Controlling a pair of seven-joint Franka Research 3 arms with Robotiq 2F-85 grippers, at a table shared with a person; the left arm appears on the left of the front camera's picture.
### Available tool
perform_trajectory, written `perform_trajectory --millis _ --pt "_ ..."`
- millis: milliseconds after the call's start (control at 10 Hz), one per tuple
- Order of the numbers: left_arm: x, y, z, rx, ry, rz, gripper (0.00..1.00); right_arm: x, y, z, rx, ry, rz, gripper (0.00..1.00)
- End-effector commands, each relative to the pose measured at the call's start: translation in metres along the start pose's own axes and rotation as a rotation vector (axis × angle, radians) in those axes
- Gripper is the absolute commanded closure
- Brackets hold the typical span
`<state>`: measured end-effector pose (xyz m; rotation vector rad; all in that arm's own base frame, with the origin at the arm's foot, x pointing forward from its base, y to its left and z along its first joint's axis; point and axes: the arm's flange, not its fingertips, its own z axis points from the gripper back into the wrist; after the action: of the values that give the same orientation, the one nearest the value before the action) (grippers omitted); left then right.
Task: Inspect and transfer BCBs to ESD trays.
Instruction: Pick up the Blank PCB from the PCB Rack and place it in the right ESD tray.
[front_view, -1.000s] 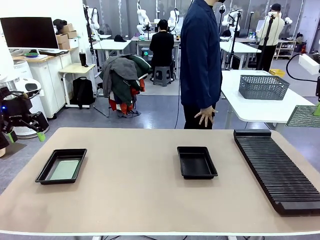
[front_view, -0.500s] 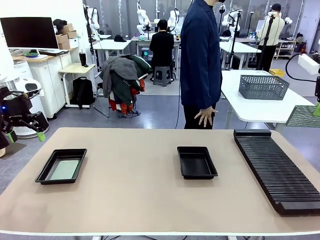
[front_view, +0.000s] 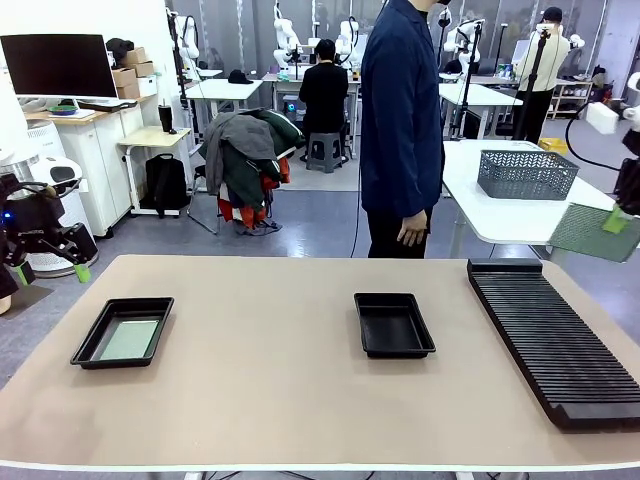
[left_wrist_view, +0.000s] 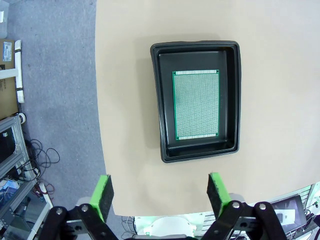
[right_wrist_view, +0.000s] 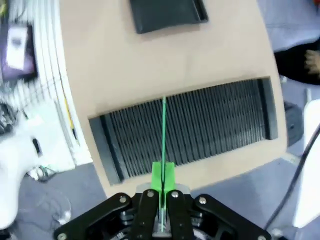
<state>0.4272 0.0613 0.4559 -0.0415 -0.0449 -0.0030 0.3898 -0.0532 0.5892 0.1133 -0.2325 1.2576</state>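
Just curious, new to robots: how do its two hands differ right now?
The left hand is open and empty; the right hand is shut on a thin green board. The left hand hangs above a black tray; the right hand faces the ribbed rack. Both have green fingertips.

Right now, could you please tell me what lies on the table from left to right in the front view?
A shallow black plastic tray holding a flat green circuit board → an empty shallow black plastic tray → a long black ribbed rack.
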Motion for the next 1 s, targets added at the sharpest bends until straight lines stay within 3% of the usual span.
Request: perform_trajectory --millis 0,400,700,900 --pt "-0.001 -0.001 -0.003 -0.008 -0.007 0.005 0.0 0.028 -0.032 -0.001 0.104 -0.138 -0.33 0.98" --pt "-0.001 -0.001 -0.003 -0.008 -0.007 0.005 0.0 0.039 -0.056 -0.051 0.452 -0.263 -0.86 0.98" --pt "-0.001 -0.001 -0.003 -0.008 -0.007 0.005 0.0 0.05 -0.053 -0.099 0.602 -0.353 -1.094 0.98" --pt "-0.001 -0.001 -0.003 -0.008 -0.007 0.005 0.0 0.064 -0.038 -0.128 0.651 -0.427 -1.176 0.98"
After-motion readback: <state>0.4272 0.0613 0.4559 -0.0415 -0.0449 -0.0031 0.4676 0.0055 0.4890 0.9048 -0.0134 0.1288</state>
